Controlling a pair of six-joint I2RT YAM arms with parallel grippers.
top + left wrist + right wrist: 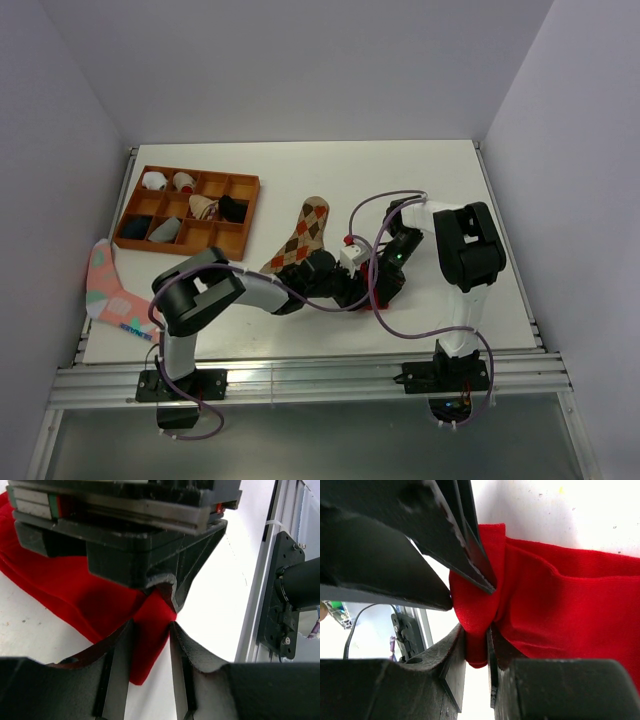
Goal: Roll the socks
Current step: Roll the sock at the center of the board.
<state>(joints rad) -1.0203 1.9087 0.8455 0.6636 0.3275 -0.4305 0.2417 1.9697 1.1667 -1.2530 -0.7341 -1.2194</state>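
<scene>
The red sock point(75, 590) lies flat on the white table near the front edge, and only a sliver of the red sock point(377, 308) shows under the two wrists. My left gripper point(151, 625) has one corner of it between its fingers, with fabric touching both tips. My right gripper point(477, 630) is shut on a bunched fold of the red sock point(560, 605) right beside that. The two grippers meet tip to tip. The tan argyle sock point(305, 235) lies flat just behind my left gripper point(352, 292), untouched.
A wooden divided tray point(200, 174) with several rolled socks sits at the back left. A pink sock point(108, 290) hangs over the table's left edge. The metal front rail point(252, 605) and the right arm's base point(292, 595) are close to the grippers.
</scene>
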